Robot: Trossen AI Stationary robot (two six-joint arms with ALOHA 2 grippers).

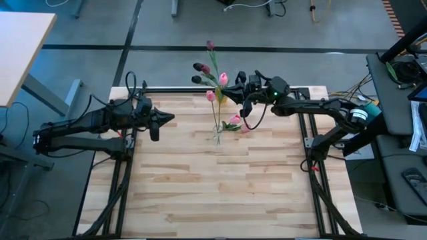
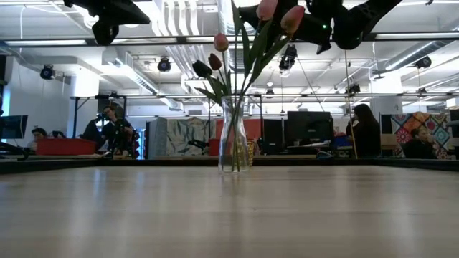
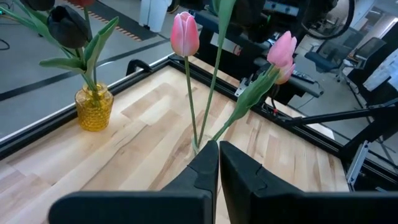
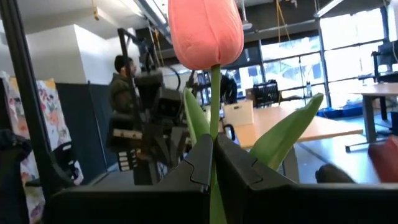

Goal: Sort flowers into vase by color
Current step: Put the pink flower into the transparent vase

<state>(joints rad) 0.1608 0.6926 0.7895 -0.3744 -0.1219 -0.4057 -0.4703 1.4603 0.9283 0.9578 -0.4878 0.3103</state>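
My right gripper (image 4: 213, 163) is clenched on a pink tulip (image 4: 205, 31) stem, high above the clear vase (image 2: 234, 136) mid-table. My left gripper (image 3: 218, 169) hangs pinched together, holding nothing. Farther off, maroon tulips (image 3: 67, 26) fill the yellow vase (image 3: 94, 107).

We are finding no text, label, brand, number or sign that can be read in any of the four views.
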